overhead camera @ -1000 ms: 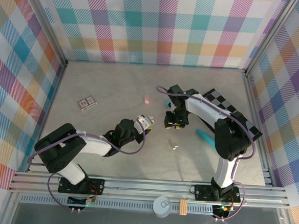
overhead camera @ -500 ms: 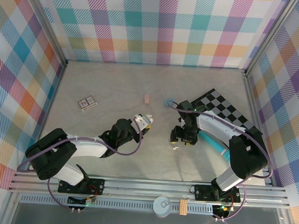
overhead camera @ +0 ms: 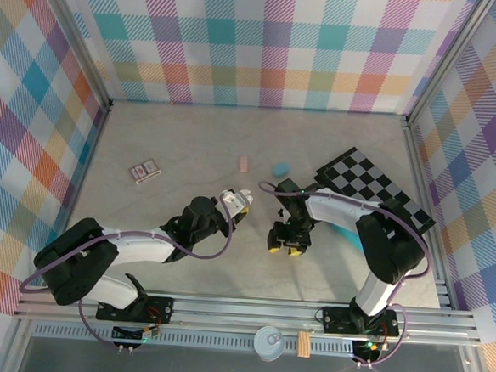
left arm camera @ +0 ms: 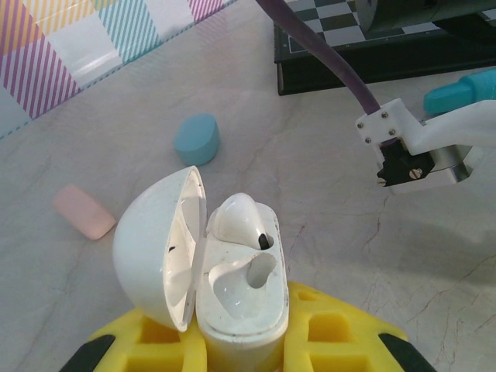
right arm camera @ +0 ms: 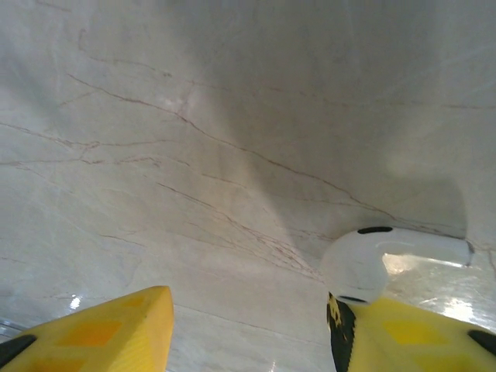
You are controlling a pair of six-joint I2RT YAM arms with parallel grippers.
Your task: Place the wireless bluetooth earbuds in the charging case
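**A:** So, from the left: what is out there?

**B:** A card [overhead camera: 144,171] lies well off on the table [overhead camera: 175,138], clear of any path. Next is the left gripper [overhead camera: 232,205], clamped on the case [left arm camera: 232,310] with its lid [left arm camera: 159,248] swung open. The seated bud [left arm camera: 235,219] fills the far slot, and the near slot [left arm camera: 249,277] is bare.

**A:** And the other one?

**B:** The loose bud [right arm camera: 387,260] lies on the marble under the right gripper [overhead camera: 285,249]. The jaws stand apart and grip nothing. The bud touches the tip of one finger [right arm camera: 411,333] rather than sitting between the two.

**A:** How do you do the pick well?

**B:** I'd slide the gripper sideways until the bud is centred, then close gently. It's smooth and rounded, so an off-centre pinch would likely squirt it away. After that, carry it over with the stem pointing down into the bare slot.

**A:** Is there room for that?

**B:** Yes, I think. Bare marble runs between the two grippers. The pink pebble [overhead camera: 244,163] and teal pebble [overhead camera: 280,168] sit farther back, apart from both. The tube [overhead camera: 340,232] lies just beside the right arm, so I'd keep that elbow from swinging outward. The board [overhead camera: 375,188] is behind it, near the right wall.
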